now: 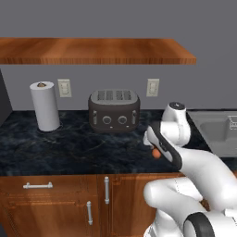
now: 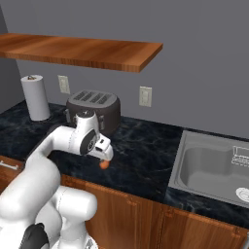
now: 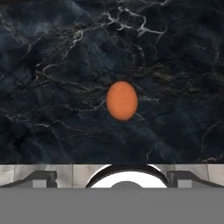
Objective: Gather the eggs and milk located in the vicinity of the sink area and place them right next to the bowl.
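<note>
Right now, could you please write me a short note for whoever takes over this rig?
Claw: it hangs above the dark counter, over one egg. It is open, as its tips are visible wide apart in the hand view.
Things: the egg lies on the counter near the front edge, in front of the toaster; the sink is to the right of it.
Done: nothing can be confirmed as placed; the egg lies ungrasped.
Left: grasp this egg, find the other eggs, the milk and the bowl, and set them beside the bowl.
</note>
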